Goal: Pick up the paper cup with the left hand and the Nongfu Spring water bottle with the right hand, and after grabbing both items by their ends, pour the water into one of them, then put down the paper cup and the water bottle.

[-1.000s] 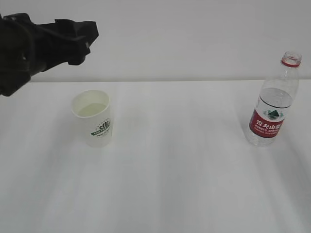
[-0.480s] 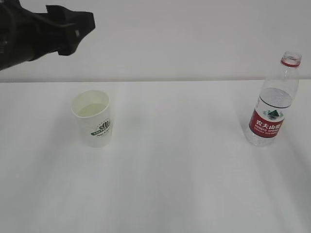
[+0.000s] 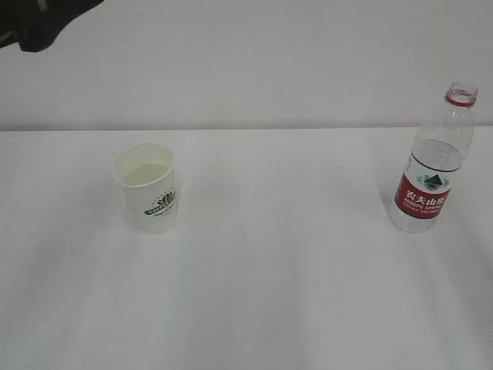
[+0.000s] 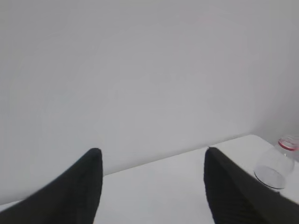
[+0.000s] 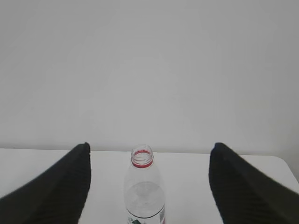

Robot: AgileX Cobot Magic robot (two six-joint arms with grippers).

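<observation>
my left claw (image 4: pixel 152 186) gapes empty, my right claw (image 5: pixel 149 184) too (bottle framed between its fingers, untouched). the paper cup (image 3: pixel 148 189) stands upright, water (image 3: pixel 146 174) inside, well apart from the nongfu spring water bottle (image 3: pixel 431 166) on the table (image 3: pixel 293 293).

Ext. cam looks down at a slant across the white desk (image 3: pixel 254 293) toward the wall. Both wrist cams sit lower, facing the wall; all share the clear ribbed red-labelled bottle (image 3: pixel 431 166) (image 4: pixel 276 164) (image 5: pixel 144 191).

Matt white paper cup (image 3: pixel 147 189), clear glossy ribbed plastic bottle (image 3: pixel 431 163), smooth matt white table (image 3: pixel 277 293), matt black ridged fingers (image 5: pixel 243 184)
</observation>
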